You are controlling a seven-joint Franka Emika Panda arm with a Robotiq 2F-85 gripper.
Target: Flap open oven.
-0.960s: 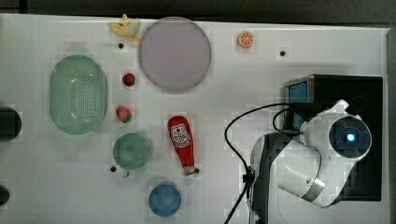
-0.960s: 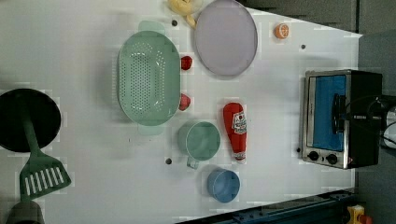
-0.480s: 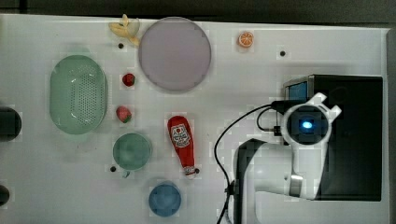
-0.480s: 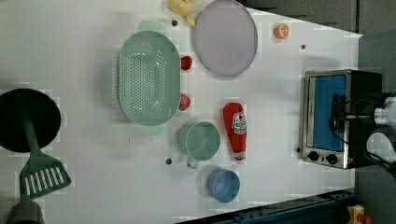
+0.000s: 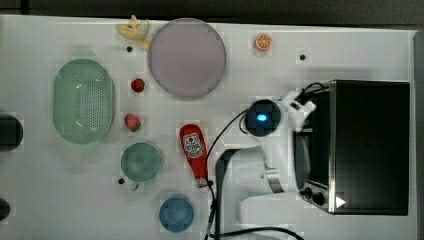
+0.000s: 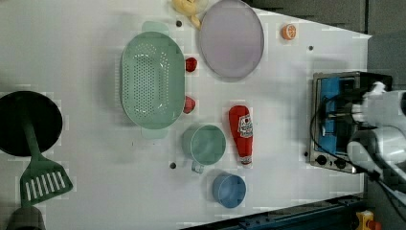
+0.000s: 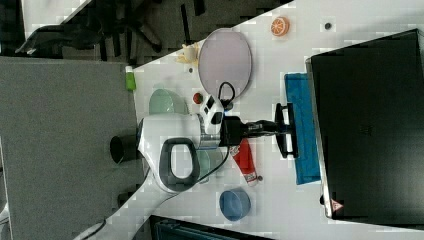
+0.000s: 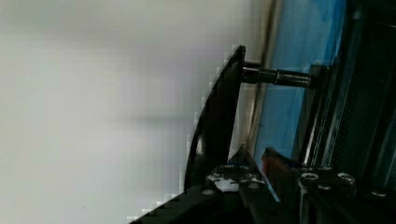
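Note:
The oven (image 5: 370, 145) is a big black box at the top view's right, with two knobs (image 5: 312, 194) and a white triangle mark at its front corner. Its bluish glass door (image 7: 302, 150) hangs tilted away from the oven body, flapped partly open. My gripper (image 7: 281, 129) is shut on the door's dark bar handle (image 7: 285, 145), roughly at mid-length. In the wrist view the handle bar (image 8: 215, 126) runs close by, held off the blue glass (image 8: 303, 42) by a metal post. The arm's wrist (image 5: 262, 118) stands in front of the door.
A red ketchup bottle (image 5: 194, 152) lies just beside the arm's base. Nearby stand a blue cup (image 5: 176, 214) and a green mug (image 5: 141, 162). Farther off are a purple plate (image 5: 186, 57), a green colander (image 5: 83, 100), an orange slice (image 5: 263, 42) and a black pan (image 6: 28, 122).
The arm has swung from above the oven toward the top view's left, out in front of it. The door has come away from the oven body with the handle.

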